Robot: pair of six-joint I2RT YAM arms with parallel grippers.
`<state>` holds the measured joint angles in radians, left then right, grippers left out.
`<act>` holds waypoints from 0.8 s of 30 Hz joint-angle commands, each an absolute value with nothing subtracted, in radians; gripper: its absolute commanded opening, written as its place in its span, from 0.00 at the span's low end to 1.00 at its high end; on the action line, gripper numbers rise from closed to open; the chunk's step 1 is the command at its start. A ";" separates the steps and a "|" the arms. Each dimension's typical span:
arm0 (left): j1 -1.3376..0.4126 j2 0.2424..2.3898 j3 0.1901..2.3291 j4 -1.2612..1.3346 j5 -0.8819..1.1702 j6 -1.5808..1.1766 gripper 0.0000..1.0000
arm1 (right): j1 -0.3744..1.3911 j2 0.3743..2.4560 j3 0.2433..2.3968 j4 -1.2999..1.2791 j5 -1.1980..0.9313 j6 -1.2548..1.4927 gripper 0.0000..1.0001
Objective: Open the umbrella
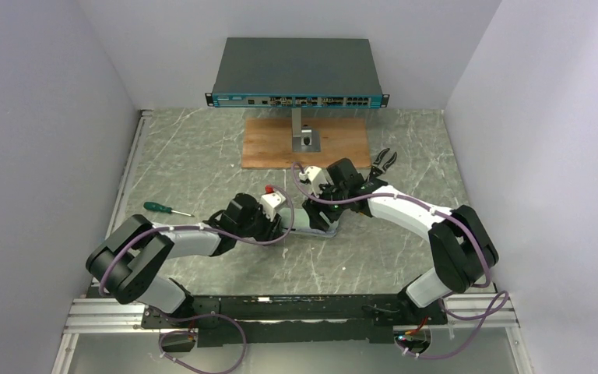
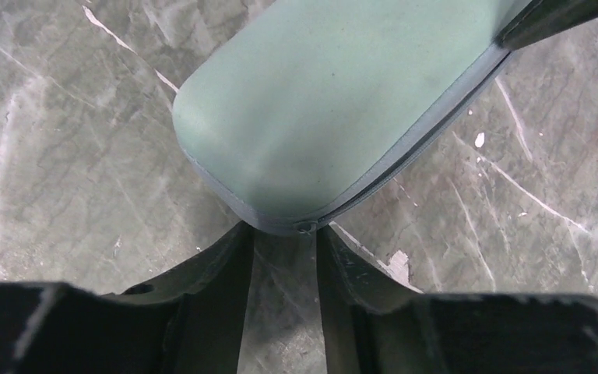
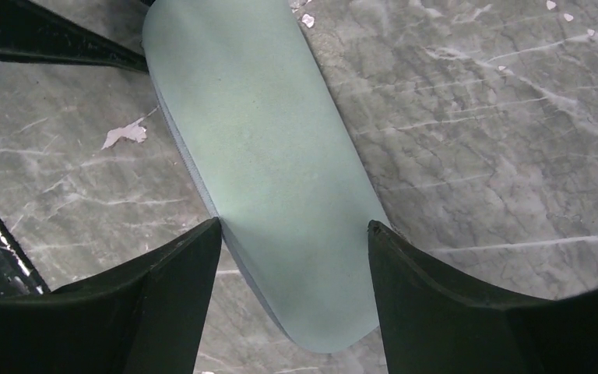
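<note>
From the top view we saw little of the case (image 1: 317, 227), as both wrists crowded over it at mid-worktop. The wrist views filled that in. The left wrist view showed one rounded end of the pale grey-green case with a grey zip (image 2: 436, 117) run fully round it. The left pincer (image 2: 284, 230) was narrowly parted, its tips right at that end and gripping nothing we could see. The right wrist view showed the lid's plain top, its length running from 11 to 5 o'clock. The right pincer (image 3: 292, 224) was spread to the case's width, and its tips met both long edges, so it seemed to pinch the case. The umbrella showed in no view, and with the case zipped we could not tell what lay inside. Only the top view gave the surroundings. A green-handled screwdriver (image 1: 156, 208) lay well apart at 9 o'clock of the case. A wooden board (image 1: 335, 144) lay at 12 o'clock, with a rack unit (image 1: 296, 70) beyond it. White walls closed the worktop (image 1: 195, 156) on three sides. Bare marbled surface lay around the case at 3 and 6 o'clock.
</note>
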<state>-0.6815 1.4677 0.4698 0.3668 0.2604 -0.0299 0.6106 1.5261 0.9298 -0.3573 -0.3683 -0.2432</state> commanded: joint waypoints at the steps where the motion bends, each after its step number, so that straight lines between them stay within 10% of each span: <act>1: -0.685 1.477 0.517 0.414 0.254 -0.084 0.36 | 0.616 1.542 0.885 -0.363 -0.367 -0.249 0.69; 11: -0.606 1.410 0.509 0.332 0.296 -0.086 0.00 | 0.648 1.502 0.806 -0.336 -0.318 -0.332 0.59; 24: -0.539 1.490 0.587 0.324 0.355 0.067 0.00 | 0.720 1.401 0.669 -0.296 -0.351 -0.646 0.41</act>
<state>-0.5575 1.4513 0.5140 0.2626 0.3435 -0.0151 0.6838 1.4117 0.7444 -0.1764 -0.3130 -0.4877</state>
